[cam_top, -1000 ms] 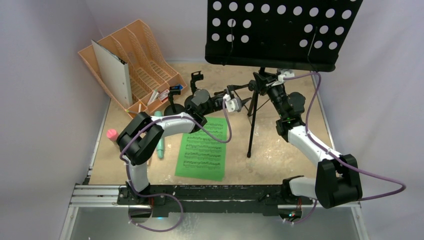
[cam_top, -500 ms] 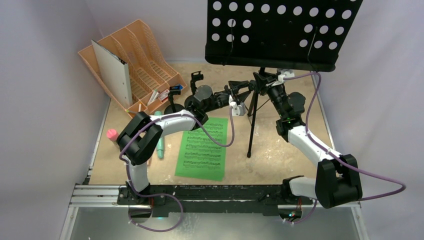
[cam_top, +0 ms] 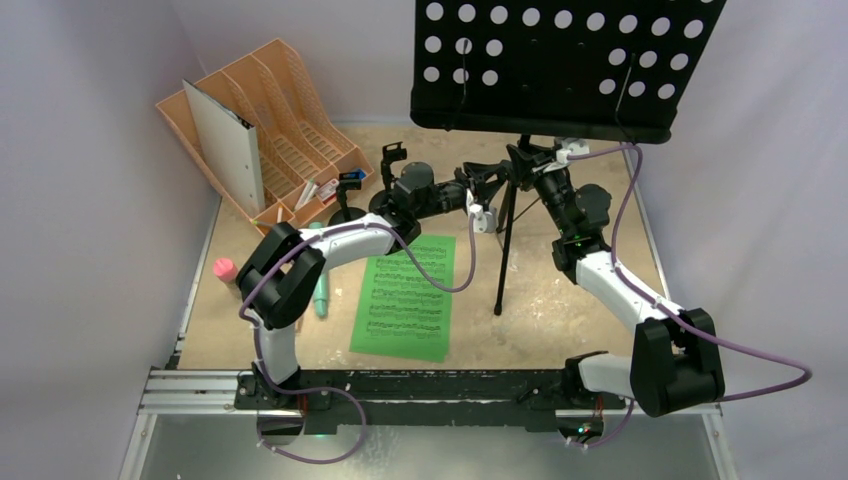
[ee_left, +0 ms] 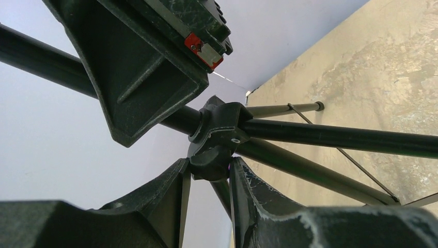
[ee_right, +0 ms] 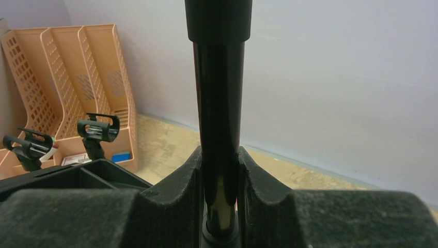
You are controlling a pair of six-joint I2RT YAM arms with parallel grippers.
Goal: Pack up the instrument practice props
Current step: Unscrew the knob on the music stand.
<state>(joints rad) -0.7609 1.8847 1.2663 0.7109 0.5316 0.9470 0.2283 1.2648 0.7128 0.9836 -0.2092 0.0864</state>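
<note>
The black tripod stands at the table's back, its perforated music desk high above. My right gripper is shut on the tripod's upright pole, which sits between both fingers. My left gripper reaches in from the left to the leg hub. In the left wrist view its jaws press on both sides of the hub's black knob. A green sheet-music page lies flat in front. The teal microphone and the pink microphone lie at the left.
Two short black clip poles stand beside the orange file rack, which holds a grey binder. Walls close in on the left, back and right. The tripod's legs spread over the sandy tabletop.
My left gripper is still at the tripod's hub, and its jaws have narrowed onto the knob. The right arm has not moved.
</note>
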